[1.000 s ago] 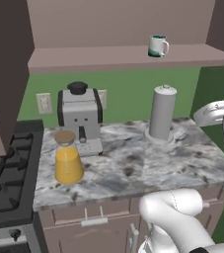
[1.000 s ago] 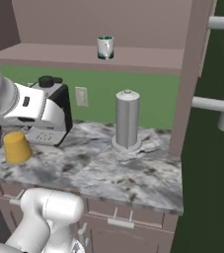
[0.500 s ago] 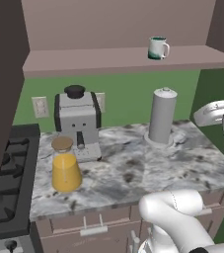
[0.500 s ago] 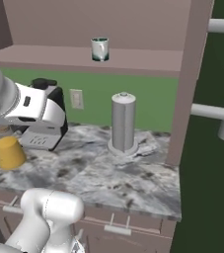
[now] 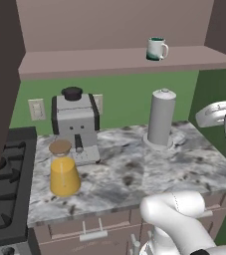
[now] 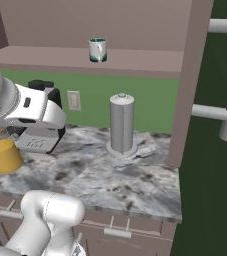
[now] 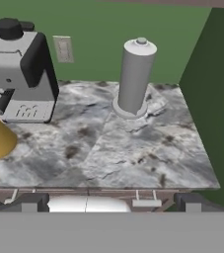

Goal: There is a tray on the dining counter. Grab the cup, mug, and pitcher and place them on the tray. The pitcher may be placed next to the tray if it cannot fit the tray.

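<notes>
Gradually the whole scene had slid sideways across both base views since the earlier frames, so the base was driving along the counter (image 5: 134, 174), not the things moving; I judge it was still lining up for a first pick. The hand (image 7: 111, 202) stood fully open and empty, aimed at the counter from off its front edge. The pitcher (image 5: 63, 169) stood near the counter's front left corner, just before the coffee machine (image 5: 75, 124), and the grey cylinder (image 5: 161, 119) stood toward the back right. The mug (image 5: 156, 49) sat up on the shelf (image 5: 84, 62), untouched.
</notes>
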